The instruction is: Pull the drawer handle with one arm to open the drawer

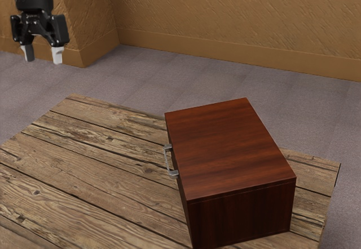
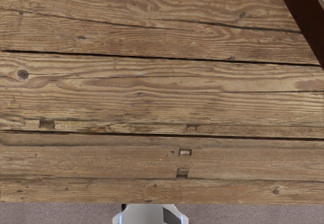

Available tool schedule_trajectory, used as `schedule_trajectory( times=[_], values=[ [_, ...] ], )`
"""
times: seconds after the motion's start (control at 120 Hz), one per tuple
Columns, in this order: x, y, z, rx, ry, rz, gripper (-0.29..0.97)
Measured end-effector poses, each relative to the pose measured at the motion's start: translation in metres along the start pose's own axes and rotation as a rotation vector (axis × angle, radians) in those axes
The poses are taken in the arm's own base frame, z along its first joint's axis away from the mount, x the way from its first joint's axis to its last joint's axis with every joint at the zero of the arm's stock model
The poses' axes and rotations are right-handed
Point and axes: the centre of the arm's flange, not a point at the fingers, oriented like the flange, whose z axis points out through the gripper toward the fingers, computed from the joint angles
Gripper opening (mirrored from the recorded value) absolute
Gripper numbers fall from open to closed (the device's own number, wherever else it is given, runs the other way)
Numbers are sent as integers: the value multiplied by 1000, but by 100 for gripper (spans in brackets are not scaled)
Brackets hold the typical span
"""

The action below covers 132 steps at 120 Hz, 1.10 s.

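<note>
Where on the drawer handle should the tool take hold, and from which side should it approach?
Grip the middle of the handle, a silver bar held off the cabinet front by two short posts, leaving a gap behind it. It faces the exterior view's left, so come from that side and close across the bar. The open tool hangs high, apart from it.

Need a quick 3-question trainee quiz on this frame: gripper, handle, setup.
1. True or false: the gripper is shut on the handle.
2. The handle sits on which side of the cabinet? A. the face toward the exterior view's left; B. the face toward the exterior view's right; C. its top.
3. Fill in: the cabinet rests on a ___ plank table.

Key: 1 false, it hangs open and far from the handle; 2 A; 3 wooden.
</note>
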Motion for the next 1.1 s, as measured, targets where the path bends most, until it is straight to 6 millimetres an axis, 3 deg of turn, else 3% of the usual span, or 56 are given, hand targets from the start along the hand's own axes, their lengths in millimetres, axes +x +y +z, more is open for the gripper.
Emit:
schedule_trajectory(
  times=[0.133, 0.192, 0.267, 0.317, 0.367, 0.45, 0.517, 0.6, 0.692, 0.933, 1.1],
  values=[
    [30, -57, -19, -23, 249, -91, 66],
    [50, -80, -11, -27, 275, -156, 66],
    [93, -99, 25, -76, 246, -231, 66],
    [105, -81, 50, -125, 223, -248, 66],
    [98, -48, 95, -173, 191, -254, 66],
    [73, 53, 147, -172, 201, -197, 65],
    [57, 88, 182, -198, 215, -236, 65],
    [41, 104, 215, -238, 254, -330, 65],
    [43, 119, 241, -289, 294, -433, 64],
    [72, 135, 255, -371, 486, -620, 62],
    [68, 150, 269, -376, 571, -660, 61]
  ],
)
